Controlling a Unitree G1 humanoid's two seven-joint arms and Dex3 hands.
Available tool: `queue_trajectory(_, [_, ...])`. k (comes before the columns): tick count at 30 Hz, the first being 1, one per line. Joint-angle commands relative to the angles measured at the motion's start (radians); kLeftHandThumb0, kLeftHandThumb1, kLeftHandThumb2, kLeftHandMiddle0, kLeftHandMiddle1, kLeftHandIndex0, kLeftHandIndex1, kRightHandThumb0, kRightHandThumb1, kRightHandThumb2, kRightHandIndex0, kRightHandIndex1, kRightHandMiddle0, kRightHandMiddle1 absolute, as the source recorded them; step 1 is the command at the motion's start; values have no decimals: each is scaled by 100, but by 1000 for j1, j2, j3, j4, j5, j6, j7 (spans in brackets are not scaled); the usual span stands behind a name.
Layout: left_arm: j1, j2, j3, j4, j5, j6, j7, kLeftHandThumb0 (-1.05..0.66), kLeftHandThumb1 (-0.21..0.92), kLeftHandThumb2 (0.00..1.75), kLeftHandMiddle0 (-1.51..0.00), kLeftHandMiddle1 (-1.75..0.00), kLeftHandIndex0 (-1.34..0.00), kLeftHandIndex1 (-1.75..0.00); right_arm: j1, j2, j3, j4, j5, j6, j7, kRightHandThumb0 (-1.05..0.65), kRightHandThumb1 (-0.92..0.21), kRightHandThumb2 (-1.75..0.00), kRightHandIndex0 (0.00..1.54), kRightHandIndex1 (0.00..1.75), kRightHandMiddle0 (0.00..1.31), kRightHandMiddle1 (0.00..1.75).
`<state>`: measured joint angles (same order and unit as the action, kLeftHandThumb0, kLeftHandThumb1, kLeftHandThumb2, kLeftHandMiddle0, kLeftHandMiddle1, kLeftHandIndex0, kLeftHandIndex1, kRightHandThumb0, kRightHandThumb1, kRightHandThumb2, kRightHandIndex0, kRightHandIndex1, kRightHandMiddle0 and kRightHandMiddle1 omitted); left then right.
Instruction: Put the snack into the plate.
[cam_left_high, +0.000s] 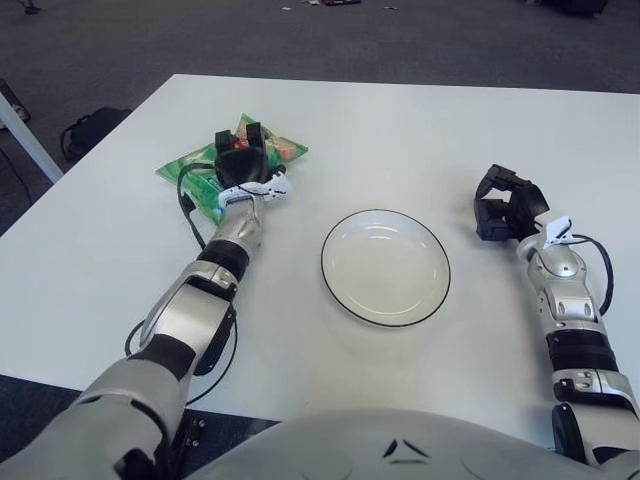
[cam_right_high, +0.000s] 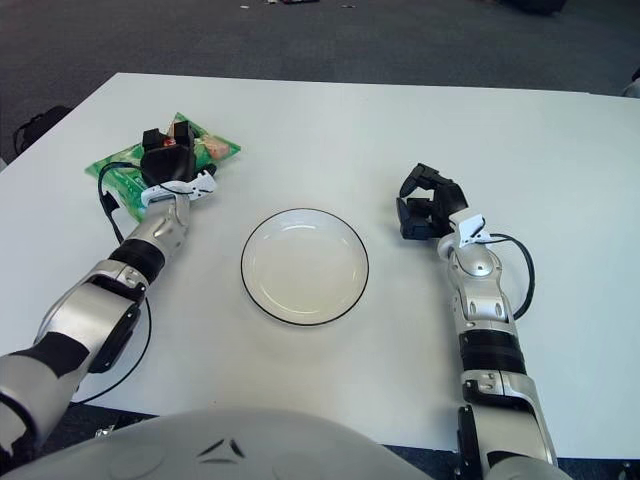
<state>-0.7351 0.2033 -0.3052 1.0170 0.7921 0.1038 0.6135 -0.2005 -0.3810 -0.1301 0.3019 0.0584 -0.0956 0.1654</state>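
Note:
A green snack bag (cam_left_high: 188, 172) with a red and yellow print lies at the table's left rear. My left hand (cam_left_high: 238, 142) sits on top of it, black fingers curled over the bag's middle and gripping it. Part of the bag is hidden under the hand. The white plate (cam_left_high: 385, 266) with a dark rim stands empty in the middle, to the right of that hand and nearer to me. My right hand (cam_left_high: 503, 203) shows idle to the right of the plate, fingers curled with nothing in them.
The white table (cam_left_high: 420, 120) has bare room behind and around the plate. Its left edge runs close to the snack bag. On the dark floor to the left are a black bag (cam_left_high: 90, 125) and a white table leg (cam_left_high: 25, 135).

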Motion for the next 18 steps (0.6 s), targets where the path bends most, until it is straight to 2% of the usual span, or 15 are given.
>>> queue_trajectory(1, [111,-12,-3,108,-68,-9,-107,0,-1,153,-98,-127,-71,-175,48,10,13,53,-20,56,6,-50,-29,-135,131,175,64,175])
queue_trajectory(6, [94,-18,3,107,-108,-19,-145,0,-5,159,-101,-134,-70,-175,47,9,17,55,-28,47,4,-50,-29,-135,131,175,64,175])
queue_trajectory(13, [84,-20,9,77,-152,-7,-197,0,-4,162,-97,-145,-68,-175,45,7,18,59,-32,56,0,-50,-29,-135,131,175,64,175])
queue_trajectory(18, [70,1,12,-2,-173,8,-246,0,-4,166,-94,-154,-67,-175,42,4,20,70,-33,45,4,-50,-28,-136,132,175,64,175])
